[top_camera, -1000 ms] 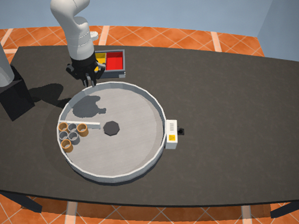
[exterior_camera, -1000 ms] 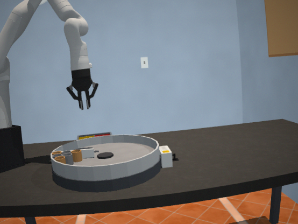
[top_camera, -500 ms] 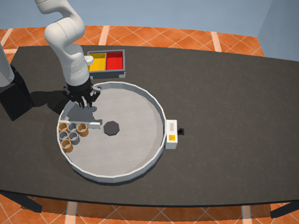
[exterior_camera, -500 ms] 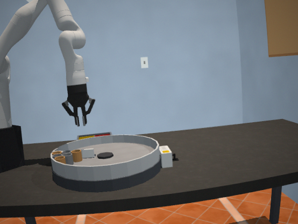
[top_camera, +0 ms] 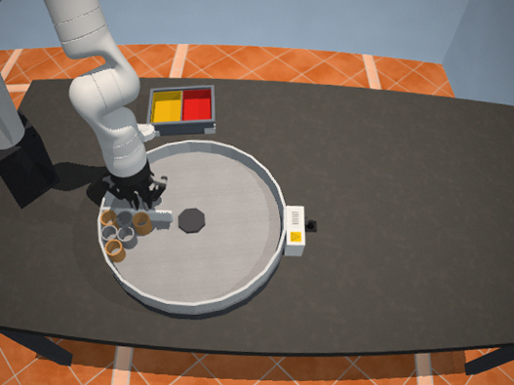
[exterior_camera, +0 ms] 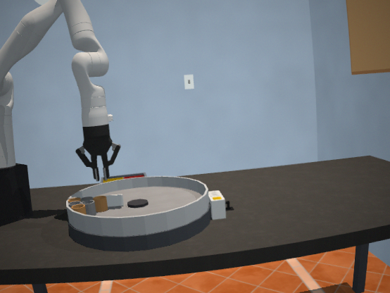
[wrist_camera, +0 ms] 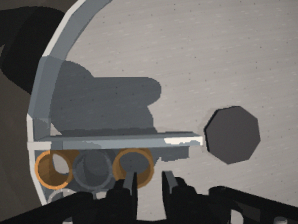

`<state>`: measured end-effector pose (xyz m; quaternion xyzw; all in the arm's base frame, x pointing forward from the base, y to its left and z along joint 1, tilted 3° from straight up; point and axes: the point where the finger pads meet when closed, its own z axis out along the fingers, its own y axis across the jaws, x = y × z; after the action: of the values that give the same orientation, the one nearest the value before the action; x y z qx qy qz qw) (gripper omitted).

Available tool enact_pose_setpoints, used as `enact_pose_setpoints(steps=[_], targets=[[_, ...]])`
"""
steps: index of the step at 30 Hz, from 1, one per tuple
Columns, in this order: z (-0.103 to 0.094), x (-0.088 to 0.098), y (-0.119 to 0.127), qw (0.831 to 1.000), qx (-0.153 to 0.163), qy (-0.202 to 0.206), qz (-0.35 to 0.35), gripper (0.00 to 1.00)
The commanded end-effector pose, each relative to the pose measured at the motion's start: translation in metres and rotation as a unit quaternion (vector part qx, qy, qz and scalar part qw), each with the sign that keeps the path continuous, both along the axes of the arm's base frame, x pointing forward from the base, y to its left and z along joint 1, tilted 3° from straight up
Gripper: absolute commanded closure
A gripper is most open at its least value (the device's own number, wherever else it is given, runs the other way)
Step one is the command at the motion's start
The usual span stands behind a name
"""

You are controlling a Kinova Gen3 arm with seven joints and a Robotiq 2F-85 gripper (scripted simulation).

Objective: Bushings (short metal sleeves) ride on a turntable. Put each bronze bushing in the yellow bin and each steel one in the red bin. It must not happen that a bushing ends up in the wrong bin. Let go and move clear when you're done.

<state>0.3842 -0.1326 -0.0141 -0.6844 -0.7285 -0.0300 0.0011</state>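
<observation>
My gripper (top_camera: 143,207) (exterior_camera: 101,180) (wrist_camera: 149,185) is partly open and empty, pointing down above the left side of the turntable (top_camera: 226,191) (exterior_camera: 169,194). A bronze bushing (top_camera: 143,231) (exterior_camera: 101,204) (wrist_camera: 119,173) stands by the divider, just left of the fingers in the wrist view. Another bronze bushing (wrist_camera: 41,169) is against the rim, with a steel bushing (wrist_camera: 93,170) between them. Two more steel bushings stand in front, one of them nearer the middle (top_camera: 128,244) (exterior_camera: 91,208). A third bronze bushing (top_camera: 117,258) stands frontmost. The yellow bin (top_camera: 166,107) (exterior_camera: 113,179) and red bin (top_camera: 197,105) (exterior_camera: 134,176) look empty in the top view.
A pale divider (top_camera: 160,217) (exterior_camera: 115,201) (wrist_camera: 110,142) runs inward from the turntable's left rim, behind the bushings. A dark hub (top_camera: 192,220) (exterior_camera: 137,203) (wrist_camera: 233,135) is at the centre. The raised wall surrounds the turntable. A white box (top_camera: 294,232) (exterior_camera: 217,206) stands at its right.
</observation>
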Motion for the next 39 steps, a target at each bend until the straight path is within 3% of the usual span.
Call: enact_pose_setpoints(steps=[1, 39], targets=[[-0.0002, -0.0002, -0.0008, 1.000, 0.000, 0.000, -0.001, 0.81], [0.0004, 0.0003, -0.0004, 1.000, 0.000, -0.001, 0.000, 0.82]])
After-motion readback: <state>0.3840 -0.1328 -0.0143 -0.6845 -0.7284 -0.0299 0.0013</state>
